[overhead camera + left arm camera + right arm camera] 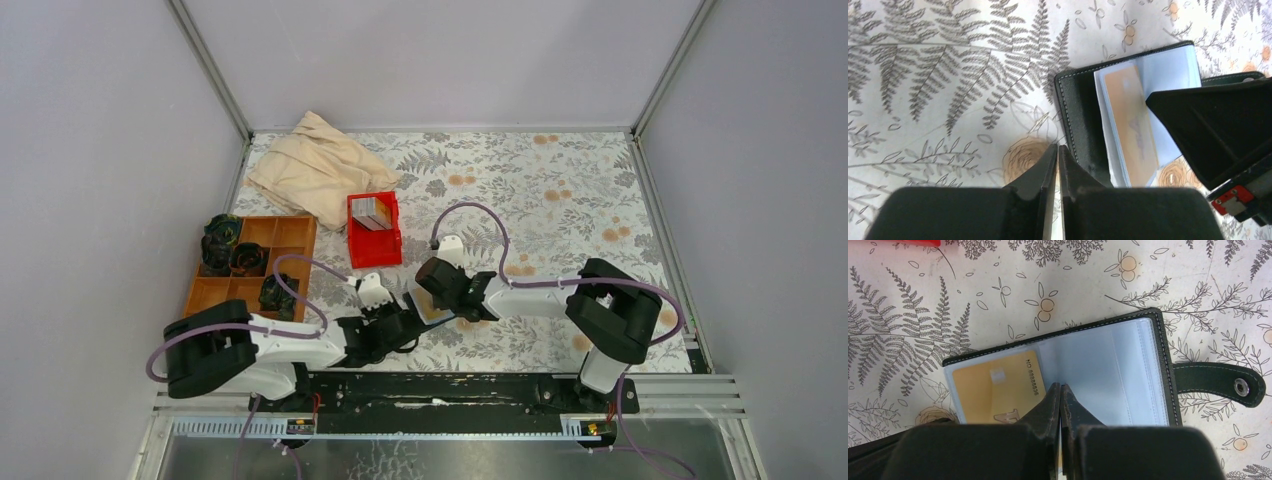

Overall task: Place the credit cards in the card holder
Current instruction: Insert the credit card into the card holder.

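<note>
The left arm [300, 345] and right arm [540, 298] have white links, black joints, lilac cables [478, 206] and black wedge-shaped gripper fingers [1038, 175].

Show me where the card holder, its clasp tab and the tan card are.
card holder [1098, 375], right wrist view, on the clear inner sleeve.
clasp tab [1220, 384], right wrist view, on the strap left of the snap.
tan card [993, 390], right wrist view, on the middle of its face.

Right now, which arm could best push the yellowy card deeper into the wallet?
Likely right. Its shut jaws sit at the tan card over the open card holder; the left jaws sit beside its cover.
</note>
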You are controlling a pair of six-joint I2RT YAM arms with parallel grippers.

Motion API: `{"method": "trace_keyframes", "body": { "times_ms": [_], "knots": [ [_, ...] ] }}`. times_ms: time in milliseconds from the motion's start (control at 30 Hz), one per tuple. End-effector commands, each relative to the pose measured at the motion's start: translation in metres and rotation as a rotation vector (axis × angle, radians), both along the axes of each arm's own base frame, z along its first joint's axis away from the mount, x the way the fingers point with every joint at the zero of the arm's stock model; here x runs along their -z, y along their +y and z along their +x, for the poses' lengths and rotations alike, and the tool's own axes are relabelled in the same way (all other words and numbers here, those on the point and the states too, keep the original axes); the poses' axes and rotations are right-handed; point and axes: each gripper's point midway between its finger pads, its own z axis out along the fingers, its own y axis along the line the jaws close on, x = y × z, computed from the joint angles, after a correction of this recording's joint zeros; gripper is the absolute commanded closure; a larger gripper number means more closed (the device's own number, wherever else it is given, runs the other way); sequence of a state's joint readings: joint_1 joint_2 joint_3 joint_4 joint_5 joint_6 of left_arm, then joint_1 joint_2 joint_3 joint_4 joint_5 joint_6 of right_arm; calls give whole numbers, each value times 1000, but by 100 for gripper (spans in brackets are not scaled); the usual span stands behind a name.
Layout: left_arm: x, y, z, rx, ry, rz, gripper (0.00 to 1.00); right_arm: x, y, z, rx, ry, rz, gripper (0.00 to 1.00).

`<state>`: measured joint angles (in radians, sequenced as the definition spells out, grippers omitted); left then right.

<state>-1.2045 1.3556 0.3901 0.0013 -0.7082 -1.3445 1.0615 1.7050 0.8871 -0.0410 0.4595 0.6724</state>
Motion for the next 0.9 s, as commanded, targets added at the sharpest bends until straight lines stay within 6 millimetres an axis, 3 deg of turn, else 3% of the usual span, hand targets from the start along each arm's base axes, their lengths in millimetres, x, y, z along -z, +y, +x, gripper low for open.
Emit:
{"method": "trace_keyframes", "body": {
  "times_ms": [0, 300, 333, 633, 867],
  "knots": [
    [33, 56, -34, 34, 148, 216, 87, -16, 5, -1, 5, -17, 30, 100],
    [26, 54, -33, 36, 139, 204, 86, -12, 7, -5, -1, -5, 50, 100],
    [26, 53, -33, 37, 141, 203, 86, -21, 9, -5, -2, -14, 78, 100],
    [32, 41, -33, 67, 159, 211, 85, -31, 11, -8, 2, -15, 138, 100],
    [37, 36, -35, 79, 175, 200, 85, -22, 7, -13, 2, 7, 126, 100]
  ]
}}
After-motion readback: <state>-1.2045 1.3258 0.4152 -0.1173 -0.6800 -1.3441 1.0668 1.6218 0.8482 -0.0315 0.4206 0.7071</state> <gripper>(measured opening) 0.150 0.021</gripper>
